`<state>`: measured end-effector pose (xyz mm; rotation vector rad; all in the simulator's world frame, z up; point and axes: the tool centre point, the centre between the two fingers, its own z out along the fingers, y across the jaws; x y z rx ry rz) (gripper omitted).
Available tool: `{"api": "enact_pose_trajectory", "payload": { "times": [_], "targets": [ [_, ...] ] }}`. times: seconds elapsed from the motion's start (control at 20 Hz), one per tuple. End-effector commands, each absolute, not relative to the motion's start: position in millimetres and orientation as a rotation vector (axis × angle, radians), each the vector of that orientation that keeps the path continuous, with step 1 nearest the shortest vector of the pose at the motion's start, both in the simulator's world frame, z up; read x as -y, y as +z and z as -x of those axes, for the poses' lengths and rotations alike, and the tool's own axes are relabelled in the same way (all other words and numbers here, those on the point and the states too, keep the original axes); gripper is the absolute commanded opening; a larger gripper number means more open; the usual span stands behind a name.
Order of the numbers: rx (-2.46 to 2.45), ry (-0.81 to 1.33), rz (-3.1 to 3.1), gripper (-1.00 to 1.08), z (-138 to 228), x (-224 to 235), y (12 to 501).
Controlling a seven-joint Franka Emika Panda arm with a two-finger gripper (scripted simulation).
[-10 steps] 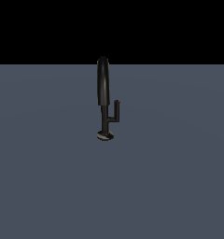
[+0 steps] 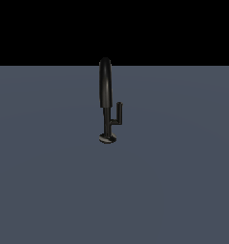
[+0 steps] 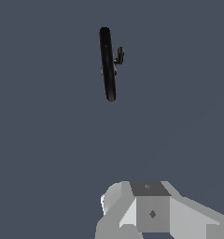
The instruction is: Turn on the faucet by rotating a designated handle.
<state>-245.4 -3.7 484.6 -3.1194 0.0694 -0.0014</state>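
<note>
The slim glossy black faucet is stood upright on the flat grey-blue surface, well ahead of the claw. Its thin black L-shaped handle is left branching sideways, free to be pushed round. Nothing is touched or held by the claw; only grey housing is shown, so its opening cannot be told.

The glossy black faucet stands upright on the floor, its L-shaped handle branching toward the exterior view's right.
</note>
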Motion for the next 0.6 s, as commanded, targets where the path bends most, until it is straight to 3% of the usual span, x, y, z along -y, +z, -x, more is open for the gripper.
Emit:
{"api": "enact_pose_trajectory", "payload": {
  "times": [0.0, 0.55],
  "targets": [
    [-0.089, 0.021, 3.107, -1.0, 240, 3, 483],
    [-0.252, 0.197, 2.988, -1.0, 193, 0, 471]
  ]
}}
